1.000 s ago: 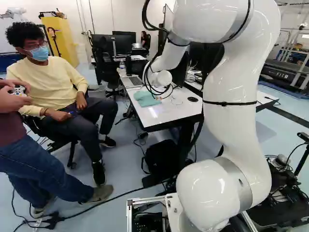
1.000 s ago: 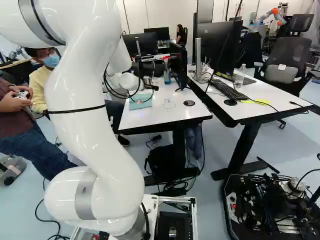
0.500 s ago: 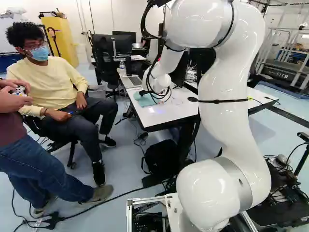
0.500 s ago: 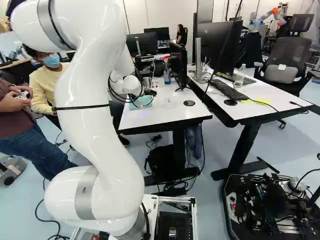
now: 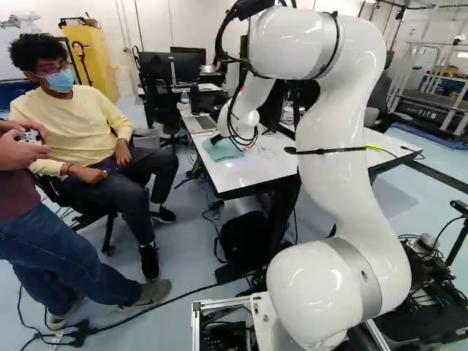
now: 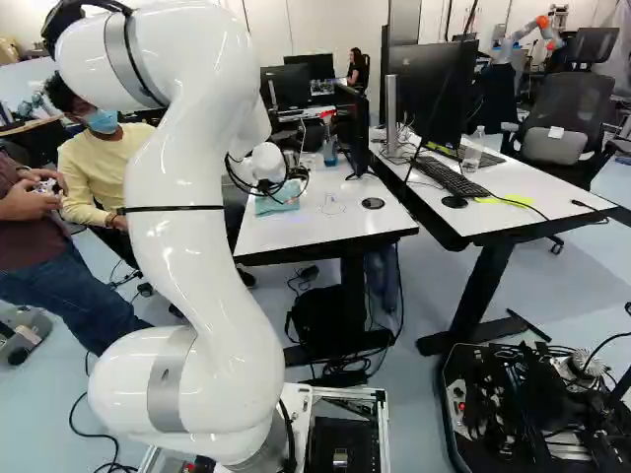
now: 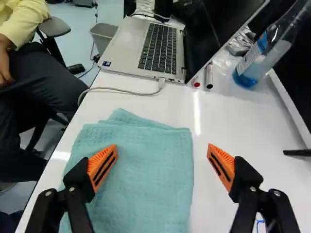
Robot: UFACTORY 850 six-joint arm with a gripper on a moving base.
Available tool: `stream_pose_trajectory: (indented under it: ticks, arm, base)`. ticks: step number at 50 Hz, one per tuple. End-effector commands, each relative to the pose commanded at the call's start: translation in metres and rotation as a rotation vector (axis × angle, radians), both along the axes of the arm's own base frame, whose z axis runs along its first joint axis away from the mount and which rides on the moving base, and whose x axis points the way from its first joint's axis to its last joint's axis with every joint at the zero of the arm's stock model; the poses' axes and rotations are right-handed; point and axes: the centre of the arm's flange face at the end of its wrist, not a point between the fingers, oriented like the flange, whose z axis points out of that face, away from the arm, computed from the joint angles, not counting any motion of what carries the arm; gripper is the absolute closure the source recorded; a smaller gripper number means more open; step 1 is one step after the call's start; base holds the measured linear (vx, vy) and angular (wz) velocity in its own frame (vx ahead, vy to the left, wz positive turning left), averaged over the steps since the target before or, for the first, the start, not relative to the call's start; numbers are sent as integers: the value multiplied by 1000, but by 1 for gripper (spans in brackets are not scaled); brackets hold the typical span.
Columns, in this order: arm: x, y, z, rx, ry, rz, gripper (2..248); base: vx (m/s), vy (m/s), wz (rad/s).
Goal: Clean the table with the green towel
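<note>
Glossy white tabletop (image 7: 238,116) fills much of the wrist view, with a silver laptop (image 7: 160,48), a pale cable (image 7: 126,91) and a clear bottle of blue liquid (image 7: 257,58) set toward its far side, perhaps to leave room for wiping. Two markers, one red-capped (image 7: 197,81) and one black-capped (image 7: 209,76), lie beside the laptop. Nearer, a soft blue-green cloth towel (image 7: 150,170) lies flat on the table, its layers slightly offset, probably folded to make a thicker wiping pad. Over it, the black two-finger gripper with orange pads (image 7: 162,148) is spread wide and grasps nothing. One pad is above the towel, the other just past its edge, so closing now might pinch cloth from only one side; centring across a fold and lowering seems the next need. Beside the gripper shows a small blue mark (image 7: 260,222), possibly ink to be cleaned. Wiping seems not yet begun, and the nearby cable could snag on a wide sweep.
</note>
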Motion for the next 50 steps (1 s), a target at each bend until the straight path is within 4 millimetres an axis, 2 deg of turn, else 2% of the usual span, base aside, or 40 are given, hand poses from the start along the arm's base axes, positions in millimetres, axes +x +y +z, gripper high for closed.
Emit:
stream_pose_trajectory:
  ticks: [10, 25, 50]
  arm:
    - [8, -3, 11, -59, -32, 75, 3]
    - [5, 0, 30, -117, -84, 171, 3]
    - [-43, 30, 70, -185, -232, 436, 3]
  base:
    - [0, 0, 0]
    - [0, 0, 0]
    - [0, 0, 0]
